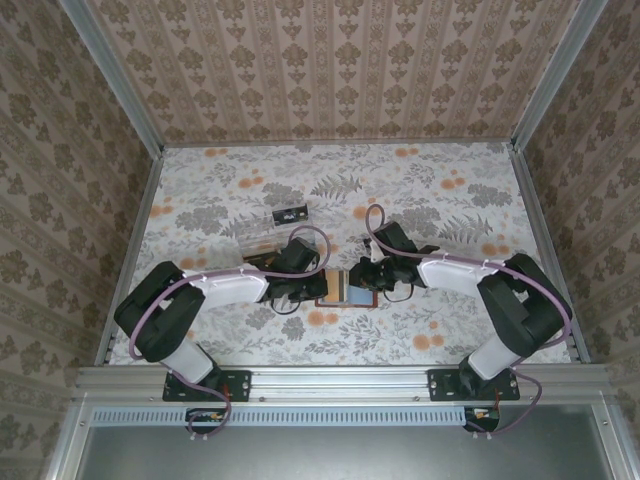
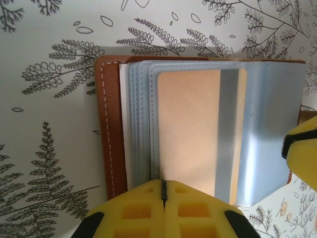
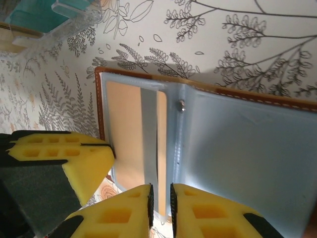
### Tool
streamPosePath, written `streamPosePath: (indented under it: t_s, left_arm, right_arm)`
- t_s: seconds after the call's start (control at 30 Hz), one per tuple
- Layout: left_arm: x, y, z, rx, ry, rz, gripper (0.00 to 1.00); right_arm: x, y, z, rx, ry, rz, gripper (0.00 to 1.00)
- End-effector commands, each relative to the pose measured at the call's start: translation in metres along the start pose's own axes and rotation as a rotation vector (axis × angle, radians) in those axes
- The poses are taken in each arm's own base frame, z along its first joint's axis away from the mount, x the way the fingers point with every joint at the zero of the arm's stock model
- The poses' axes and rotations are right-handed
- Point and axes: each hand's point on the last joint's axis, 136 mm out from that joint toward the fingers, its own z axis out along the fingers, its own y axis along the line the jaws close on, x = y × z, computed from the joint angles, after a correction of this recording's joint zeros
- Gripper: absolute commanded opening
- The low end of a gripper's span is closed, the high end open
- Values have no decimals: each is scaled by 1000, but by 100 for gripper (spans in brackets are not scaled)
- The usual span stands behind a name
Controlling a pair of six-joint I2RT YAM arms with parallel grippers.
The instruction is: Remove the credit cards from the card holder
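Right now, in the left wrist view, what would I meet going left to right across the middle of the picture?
Fern-print table cover → brown stitched edge of the card holder → stacked blue-grey sleeve edges → tan card → grey stripe on that card → clear sleeve → yellow finger at the frame's edge.

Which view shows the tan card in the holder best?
Left wrist: the card lies nearly face-on in its clear sleeve, stripe plain. The right wrist shows it slanted, its lower end behind the right gripper. In the top view the holder is small, the card a mere patch.
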Motion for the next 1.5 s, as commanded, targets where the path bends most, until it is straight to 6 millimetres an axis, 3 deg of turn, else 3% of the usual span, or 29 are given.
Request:
streamPosePath:
  t_s: [0.0, 0.73, 0.87, 1.47]
  left_arm:
    - [10, 12, 7, -30, 31, -28, 0]
    - [10, 7, 7, -22, 40, -28, 0]
    - [9, 7, 7, -26, 40, -28, 0]
    - [14, 24, 6, -86, 52, -66, 0]
  right_arm:
    - [-4, 12, 5, -40, 13, 2, 20]
    - [2, 8, 31, -46, 76, 28, 19]
    - [2, 7, 30, -41, 76, 30, 14]
    - [5, 3, 16, -55, 54, 37, 17]
